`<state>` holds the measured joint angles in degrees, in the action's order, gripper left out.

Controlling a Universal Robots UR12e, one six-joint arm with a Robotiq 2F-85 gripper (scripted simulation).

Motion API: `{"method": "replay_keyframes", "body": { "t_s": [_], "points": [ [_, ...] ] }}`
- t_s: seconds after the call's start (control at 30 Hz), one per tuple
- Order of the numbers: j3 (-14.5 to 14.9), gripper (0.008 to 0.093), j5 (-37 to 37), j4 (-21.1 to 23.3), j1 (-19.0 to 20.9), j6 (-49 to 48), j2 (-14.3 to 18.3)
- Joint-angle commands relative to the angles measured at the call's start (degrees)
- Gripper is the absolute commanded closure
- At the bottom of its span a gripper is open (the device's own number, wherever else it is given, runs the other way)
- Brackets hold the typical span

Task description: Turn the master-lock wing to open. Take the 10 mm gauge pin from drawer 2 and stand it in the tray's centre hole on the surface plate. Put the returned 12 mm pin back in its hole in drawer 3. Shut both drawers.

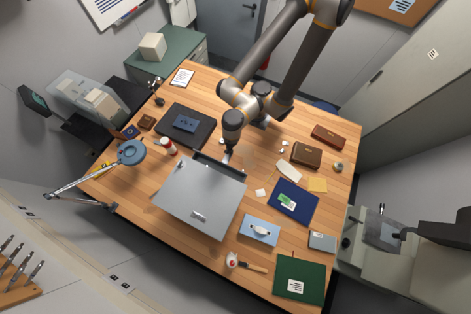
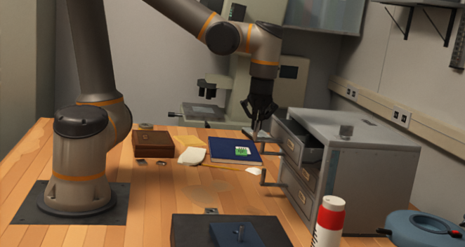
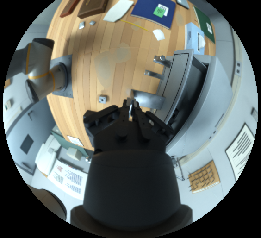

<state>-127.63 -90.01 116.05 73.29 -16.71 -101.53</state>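
The handle of the top drawer is pinched between the fingers of my gripper, which points straight down in front of the grey drawer cabinet. That drawer stands partly pulled out, and its inside is dark and mostly hidden. The two drawers below it are shut, their handles sticking out toward the bench. A small wing knob stands on the cabinet's top. On the black surface plate lies the blue tray with a short pin upright in it.
The cabinet's front edge is just right of my gripper. A blue notebook, a white cloth and a brown box lie on the bench beyond. A red-and-white bottle and a blue magnifier lamp stand by the cabinet's near side.
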Motion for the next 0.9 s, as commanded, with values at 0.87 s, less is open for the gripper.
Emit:
{"method": "replay_keyframes", "body": {
  "t_s": [0.87],
  "points": [
    [1.92,0.0934,0.01,0.56,0.66,0.66,2.34]
  ]
}}
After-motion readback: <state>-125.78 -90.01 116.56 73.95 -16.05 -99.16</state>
